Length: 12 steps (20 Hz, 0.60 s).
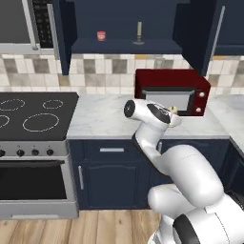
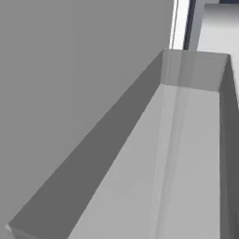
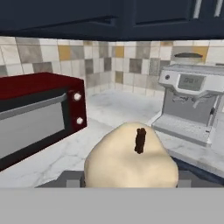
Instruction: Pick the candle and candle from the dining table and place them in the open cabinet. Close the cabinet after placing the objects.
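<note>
Overhead, open navy cabinet point(image 1: 124, 45) (taper point(image 1: 138, 34) inside)

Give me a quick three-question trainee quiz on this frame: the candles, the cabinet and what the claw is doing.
1. True or false: the slim taper candle stands on the shelf of the open cabinet.
2. What does the claw hold? A) a pastry B) the cream candle C) nothing
3. Fill in: the toaster oven on the counter below the cabinet is coloured ____.

Key: 1 true. 2 B: in the hand view the lumpy candle with its dark wick sits right at the claw. 3 dark red.
</note>
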{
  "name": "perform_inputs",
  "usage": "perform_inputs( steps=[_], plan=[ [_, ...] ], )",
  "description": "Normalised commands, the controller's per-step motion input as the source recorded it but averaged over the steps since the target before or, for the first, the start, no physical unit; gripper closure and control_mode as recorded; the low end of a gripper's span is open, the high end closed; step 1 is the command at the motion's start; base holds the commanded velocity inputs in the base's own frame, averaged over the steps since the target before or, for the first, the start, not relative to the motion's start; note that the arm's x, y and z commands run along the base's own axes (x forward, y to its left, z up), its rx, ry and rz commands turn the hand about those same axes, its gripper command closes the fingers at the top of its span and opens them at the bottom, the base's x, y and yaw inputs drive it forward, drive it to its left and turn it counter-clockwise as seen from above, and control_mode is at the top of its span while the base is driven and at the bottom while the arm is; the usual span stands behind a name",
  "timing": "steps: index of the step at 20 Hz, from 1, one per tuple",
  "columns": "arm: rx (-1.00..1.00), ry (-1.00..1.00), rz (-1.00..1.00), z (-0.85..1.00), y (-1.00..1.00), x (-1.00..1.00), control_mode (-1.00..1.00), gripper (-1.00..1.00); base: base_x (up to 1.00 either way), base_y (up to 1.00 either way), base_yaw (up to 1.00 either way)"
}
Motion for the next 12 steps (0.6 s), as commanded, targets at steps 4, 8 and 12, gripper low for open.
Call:
perform_inputs(
  steps=[4, 8, 12],
  plan=[
    [0.00, 0.00, 0.00, 0.00, 0.00, 0.00, 1.00, 1.00, 0.68, -0.30, 0.17],
    [0.00, 0.00, 0.00, 0.00, 0.00, 0.00, 1.00, 1.00, 0.84, 0.00, 0.05],
    [0.00, 0.00, 0.00, 0.00, 0.00, 0.00, 1.00, 1.00, 0.86, 0.00, 0.02]
  ],
)
